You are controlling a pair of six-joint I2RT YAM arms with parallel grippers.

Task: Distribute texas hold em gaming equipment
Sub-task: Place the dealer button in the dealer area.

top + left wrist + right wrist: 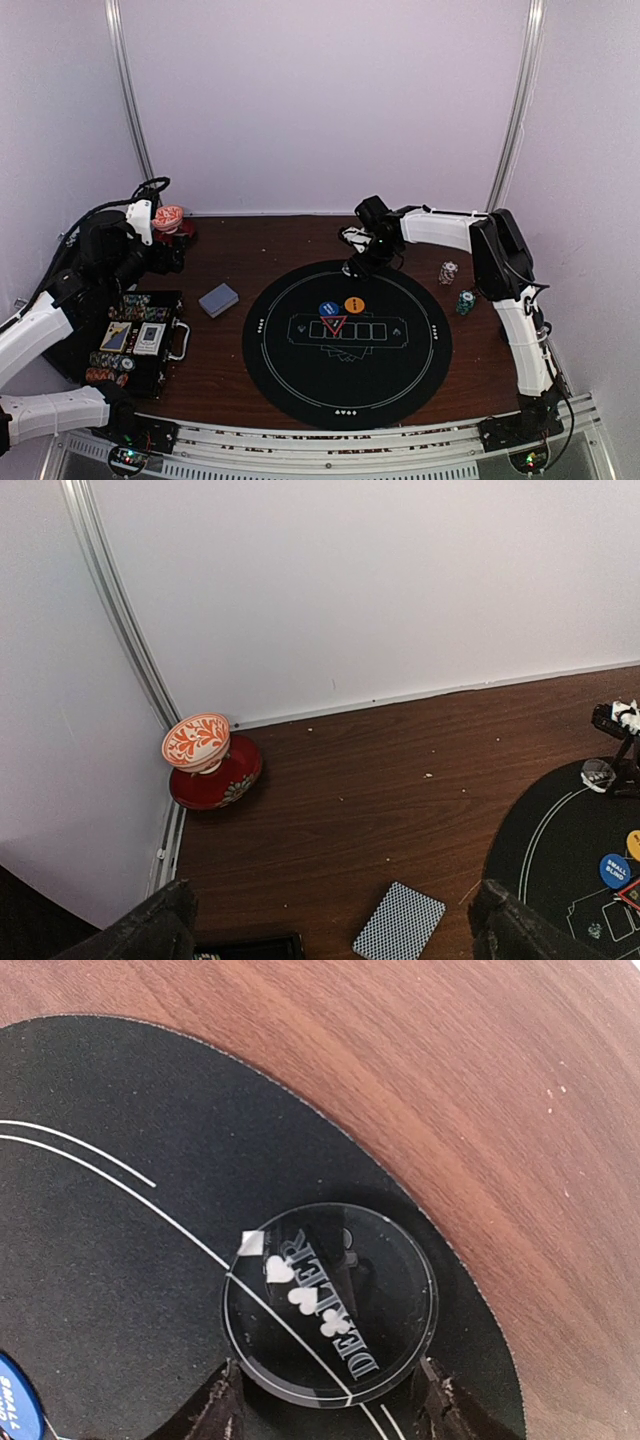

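A clear round dealer button lies flat on the far edge of the black round mat. My right gripper is open, its fingertips flanking the button's near edge; in the top view it is at the mat's far rim. An orange button, a blue button and a red triangle marker sit at the mat's centre. The grey-blue card deck lies left of the mat, also in the left wrist view. My left gripper is open and empty above the table's left side.
Two small chip stacks stand right of the mat. An open black case with chips and cards sits at the left front. A red-and-white cup on its saucer stands in the back left corner.
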